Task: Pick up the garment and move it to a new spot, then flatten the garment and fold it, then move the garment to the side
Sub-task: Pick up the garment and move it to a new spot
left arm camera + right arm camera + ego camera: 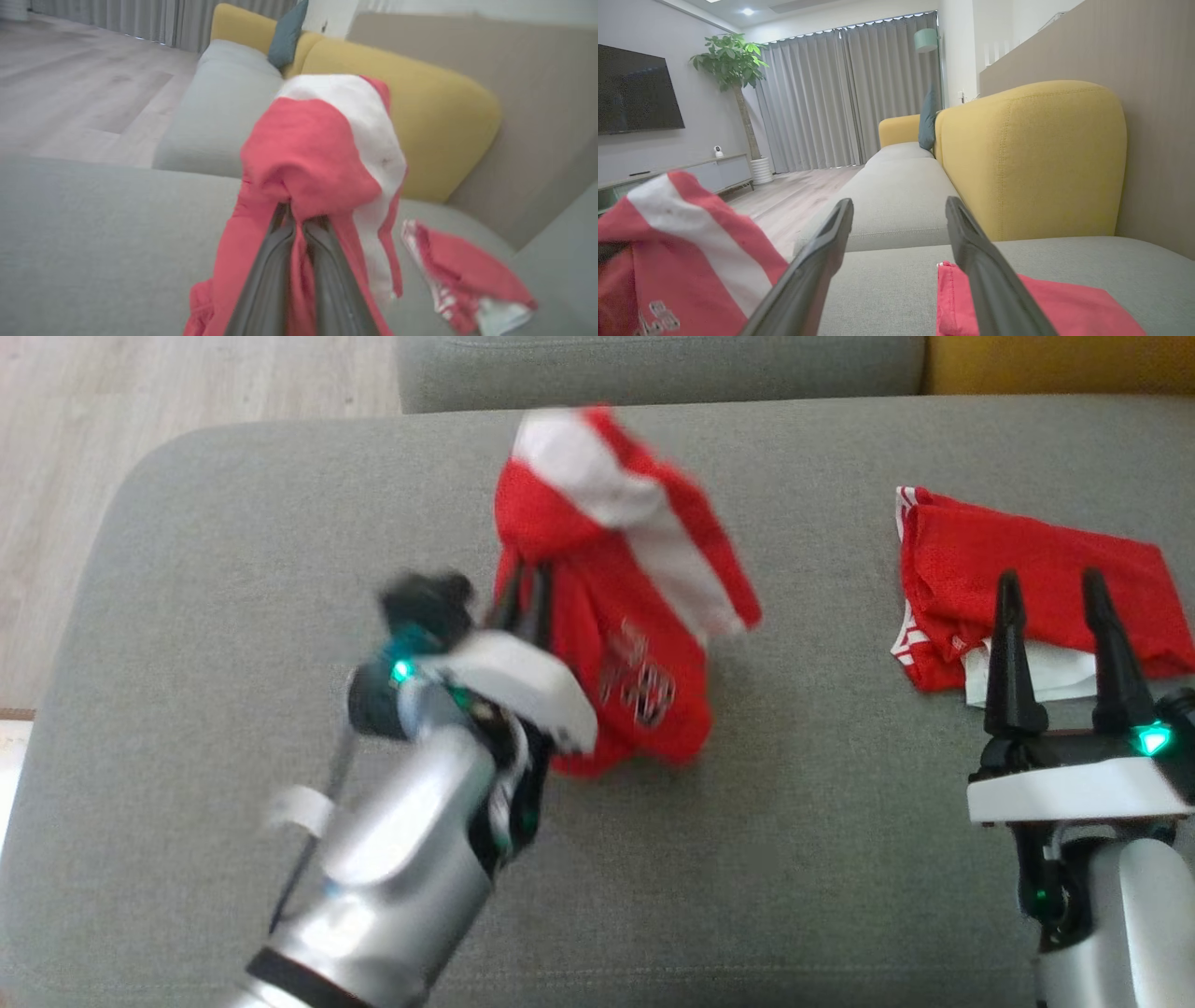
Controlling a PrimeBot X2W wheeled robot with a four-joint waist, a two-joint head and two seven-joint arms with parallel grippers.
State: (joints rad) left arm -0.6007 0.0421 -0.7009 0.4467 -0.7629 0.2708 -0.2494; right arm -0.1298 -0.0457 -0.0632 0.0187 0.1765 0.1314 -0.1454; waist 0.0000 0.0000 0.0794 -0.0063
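Observation:
The garment (635, 644), red with a broad white stripe and printed lettering, hangs bunched above the grey sofa seat (280, 569). My left gripper (527, 569) is shut on its upper fold from the left. Seen from the left wrist, the garment (308, 154) drapes over and around the left gripper (299, 212). My right gripper (1046, 583) stands open at the lower right, well apart from the garment, nothing between its fingers. From the right wrist, the right gripper (899, 205) points along the sofa and the garment (691, 252) hangs at the lower left.
A second red garment (1027, 560) with white trim lies folded on the seat under the right fingertips, also in the wrist views (462, 275) (1064, 308). A yellow backrest (1031, 154) rises behind. Wooden floor (140, 392) lies past the seat's left edge.

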